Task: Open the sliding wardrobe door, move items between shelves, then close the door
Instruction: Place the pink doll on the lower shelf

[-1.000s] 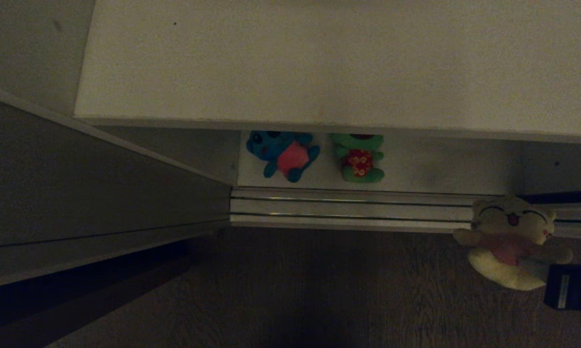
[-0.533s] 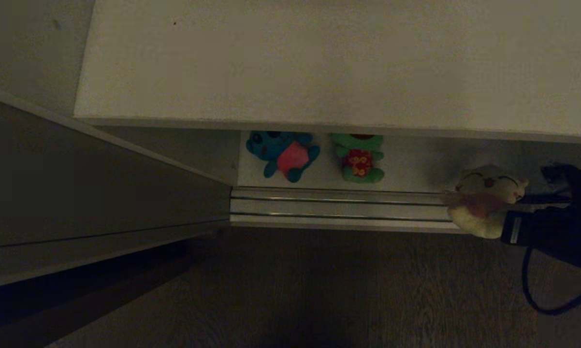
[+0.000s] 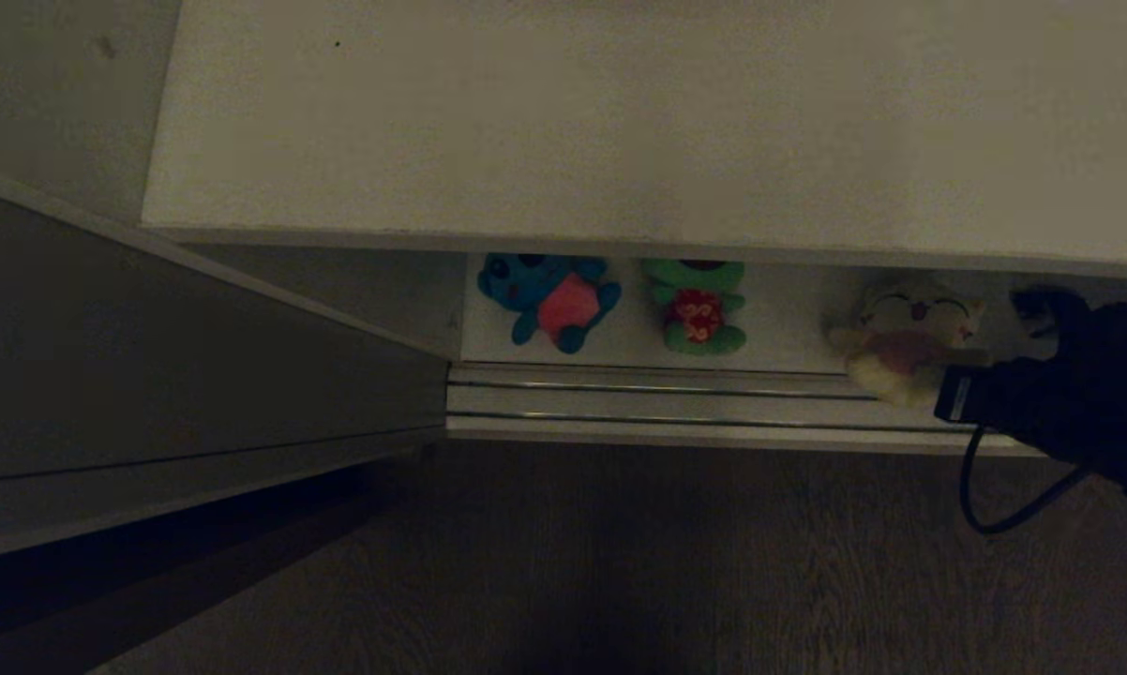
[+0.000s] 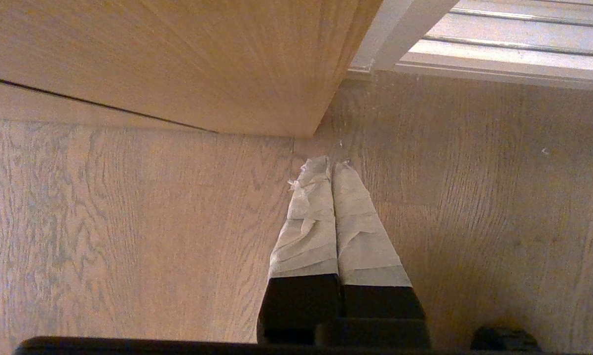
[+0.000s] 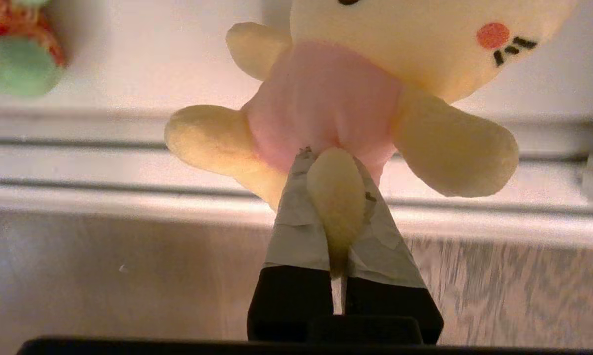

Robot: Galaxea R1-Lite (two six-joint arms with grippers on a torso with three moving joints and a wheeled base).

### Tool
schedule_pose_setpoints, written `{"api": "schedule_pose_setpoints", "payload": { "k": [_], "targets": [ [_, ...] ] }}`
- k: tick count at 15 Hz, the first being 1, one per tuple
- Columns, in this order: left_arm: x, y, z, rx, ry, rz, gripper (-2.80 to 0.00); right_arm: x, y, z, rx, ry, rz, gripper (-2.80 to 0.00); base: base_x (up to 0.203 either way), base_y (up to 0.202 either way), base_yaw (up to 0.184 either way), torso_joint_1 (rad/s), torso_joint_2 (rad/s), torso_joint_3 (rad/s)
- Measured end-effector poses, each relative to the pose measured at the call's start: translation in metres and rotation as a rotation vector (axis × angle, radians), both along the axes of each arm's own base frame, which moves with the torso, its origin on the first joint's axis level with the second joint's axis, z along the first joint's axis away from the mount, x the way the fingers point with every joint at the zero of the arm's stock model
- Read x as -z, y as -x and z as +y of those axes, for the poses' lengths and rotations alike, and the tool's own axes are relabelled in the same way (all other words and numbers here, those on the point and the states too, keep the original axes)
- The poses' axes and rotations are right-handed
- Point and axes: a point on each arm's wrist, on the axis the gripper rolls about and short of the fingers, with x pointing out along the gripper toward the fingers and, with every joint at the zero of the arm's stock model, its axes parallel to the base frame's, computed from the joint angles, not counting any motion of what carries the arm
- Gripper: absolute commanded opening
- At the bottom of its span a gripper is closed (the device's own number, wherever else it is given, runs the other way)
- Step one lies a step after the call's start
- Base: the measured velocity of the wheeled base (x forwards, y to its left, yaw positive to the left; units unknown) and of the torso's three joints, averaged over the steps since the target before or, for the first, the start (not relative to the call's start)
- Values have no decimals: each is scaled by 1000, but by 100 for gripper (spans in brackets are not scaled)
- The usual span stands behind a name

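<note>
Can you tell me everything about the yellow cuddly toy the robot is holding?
The yellow plush toy is soft and fuzzy, pale cream-yellow with a pink belly, stubby arms and legs, a red cheek spot, little black whisker marks and closed smiling eyes. The right gripper is shut on its lower part, pinching a yellow limb between taped fingers. It hangs over the silver floor rails at the lower shelf's front edge, right of the green frog, apart from it.
</note>
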Motion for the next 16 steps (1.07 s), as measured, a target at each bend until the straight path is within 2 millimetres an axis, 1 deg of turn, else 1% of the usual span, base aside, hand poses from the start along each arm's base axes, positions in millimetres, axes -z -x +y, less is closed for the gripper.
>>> {"api": "schedule_pose_setpoints", "payload": {
  "k": [4, 7, 10, 12, 16],
  "targets": [
    [0, 0, 0, 0, 0, 0, -280, 0, -23, 1, -32, 45, -33, -280, 0, 0, 0, 0, 0, 0],
    [0, 0, 0, 0, 0, 1, -280, 6, -41, 8, -61, 61, -33, -280, 0, 0, 0, 0, 0, 0],
    [0, 0, 0, 0, 0, 0, -280, 8, -60, 17, -86, 71, -54, -280, 0, 0, 0, 0, 0, 0],
    [0, 0, 0, 0, 1, 1, -280, 4, -67, 19, -87, 64, -73, -280, 0, 0, 0, 0, 0, 0],
    [0, 0, 0, 0, 0, 0, -280, 0, -68, 19, -86, 64, -92, -280, 0, 0, 0, 0, 0, 0]
  ]
}}
